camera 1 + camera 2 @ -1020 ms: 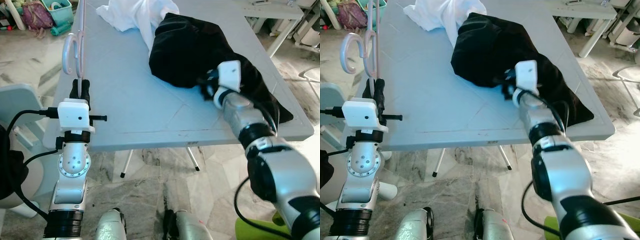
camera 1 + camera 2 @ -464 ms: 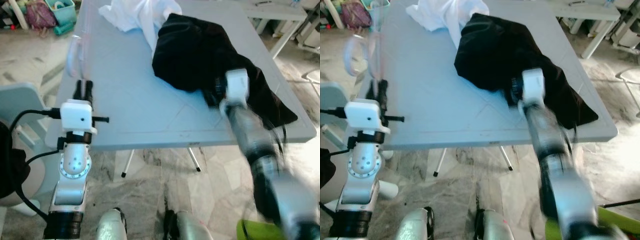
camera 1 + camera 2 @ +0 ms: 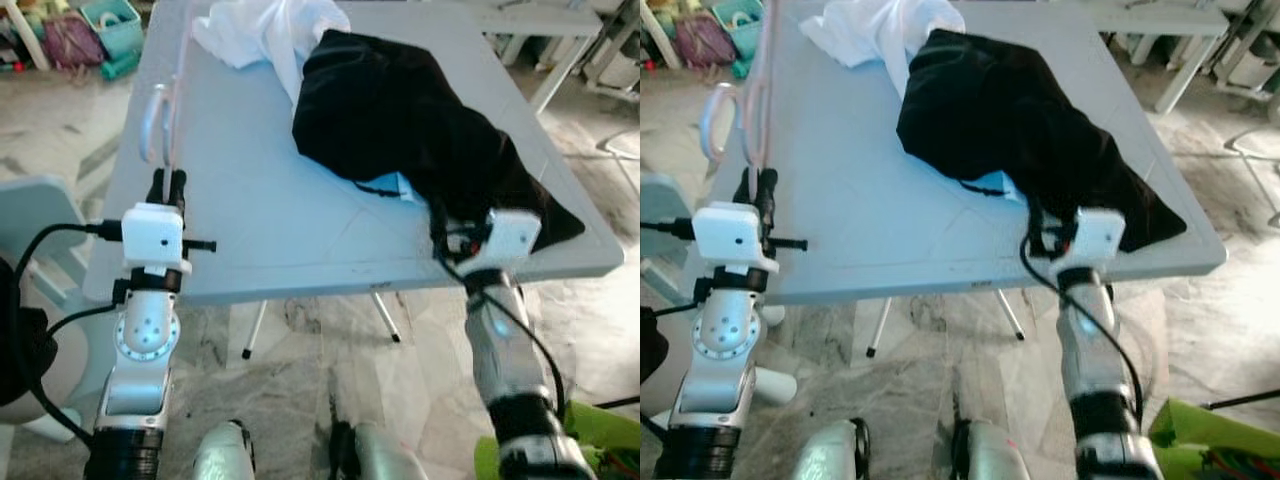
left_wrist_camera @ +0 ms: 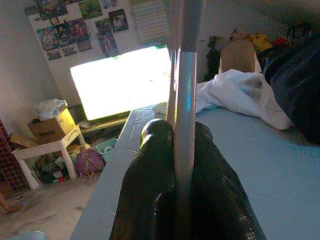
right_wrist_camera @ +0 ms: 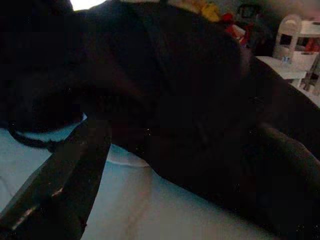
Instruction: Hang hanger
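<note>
Hanger held at the table's left edge; dark garment on the table.

Eye views: left gripper [image 3: 166, 187] clenched on the pink hanger [image 3: 160, 105], held upright beside the grey table [image 3: 250, 190]. Black garment [image 3: 400, 130] and white cloth [image 3: 265, 30] lie on the tabletop. Right gripper [image 3: 445, 232] sits at the garment's near edge.
Left wrist view: fingers [image 4: 150, 200] pinch the hanger's shaft [image 4: 184, 125].
Right wrist view: fingers [image 5: 65, 185] spread apart, the garment [image 5: 180, 90] just ahead.
</note>
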`<state>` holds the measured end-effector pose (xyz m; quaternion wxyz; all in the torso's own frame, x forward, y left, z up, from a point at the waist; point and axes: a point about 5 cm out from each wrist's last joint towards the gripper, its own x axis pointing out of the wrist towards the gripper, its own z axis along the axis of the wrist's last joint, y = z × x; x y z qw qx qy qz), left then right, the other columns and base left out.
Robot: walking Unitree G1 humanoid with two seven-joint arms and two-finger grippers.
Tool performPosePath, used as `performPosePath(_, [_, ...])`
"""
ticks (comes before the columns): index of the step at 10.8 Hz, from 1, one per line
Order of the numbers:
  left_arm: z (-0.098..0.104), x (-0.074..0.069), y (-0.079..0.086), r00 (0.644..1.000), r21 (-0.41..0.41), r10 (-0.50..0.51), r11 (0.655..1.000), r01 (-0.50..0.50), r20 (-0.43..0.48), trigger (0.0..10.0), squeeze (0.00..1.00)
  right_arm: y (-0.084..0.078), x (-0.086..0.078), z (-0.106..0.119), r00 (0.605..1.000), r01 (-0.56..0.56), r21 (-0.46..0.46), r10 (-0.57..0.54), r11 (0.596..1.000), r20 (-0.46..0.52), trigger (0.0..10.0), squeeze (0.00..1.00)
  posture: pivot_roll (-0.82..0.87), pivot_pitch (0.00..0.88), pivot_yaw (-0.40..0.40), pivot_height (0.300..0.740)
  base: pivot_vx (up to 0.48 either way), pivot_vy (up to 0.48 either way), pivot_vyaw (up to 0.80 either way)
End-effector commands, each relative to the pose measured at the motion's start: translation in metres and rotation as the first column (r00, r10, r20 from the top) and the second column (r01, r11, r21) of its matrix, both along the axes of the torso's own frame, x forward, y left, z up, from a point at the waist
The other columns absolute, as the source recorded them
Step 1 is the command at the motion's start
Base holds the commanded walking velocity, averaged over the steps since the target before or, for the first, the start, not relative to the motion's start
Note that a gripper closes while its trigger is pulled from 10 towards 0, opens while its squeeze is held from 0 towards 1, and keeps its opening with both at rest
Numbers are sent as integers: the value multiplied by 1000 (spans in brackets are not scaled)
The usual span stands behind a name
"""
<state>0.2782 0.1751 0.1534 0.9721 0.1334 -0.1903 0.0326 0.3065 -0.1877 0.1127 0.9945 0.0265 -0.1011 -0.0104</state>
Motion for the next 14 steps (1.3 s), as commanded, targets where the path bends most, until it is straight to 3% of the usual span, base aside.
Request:
performPosePath(1, [-28,-1,0,990,-24,10,1000,-13,-142,10000,0,9,-1,3,1000,-27,-14,27,1000,13,10000,1000,58,143,-56,740,0,0,0])
performPosePath(3, [-12,6,2,996,-19,25,999,-26,-85,10000,0,17,-1,7,999,-49,-21,49,999,18,10000,1000,62,142,-58,740,0,0,0])
performPosePath(6, [-4,7,3,998,4,24,1000,-24,-52,10000,0,15,2,11,1000,-11,-14,12,1000,25,10000,1000,66,143,-50,740,0,0,0])
performPosePath(8, [-4,7,4,999,41,20,999,-18,-48,10000,0,23,1,8,999,-33,-21,33,999,9,10000,1000,71,142,-50,740,-141,0,0])
performPosePath(14, [-4,10,6,999,76,25,997,-22,-41,10000,0,24,5,10,999,-34,-29,35,999,13,10000,1000,71,143,-50,740,-291,0,0])
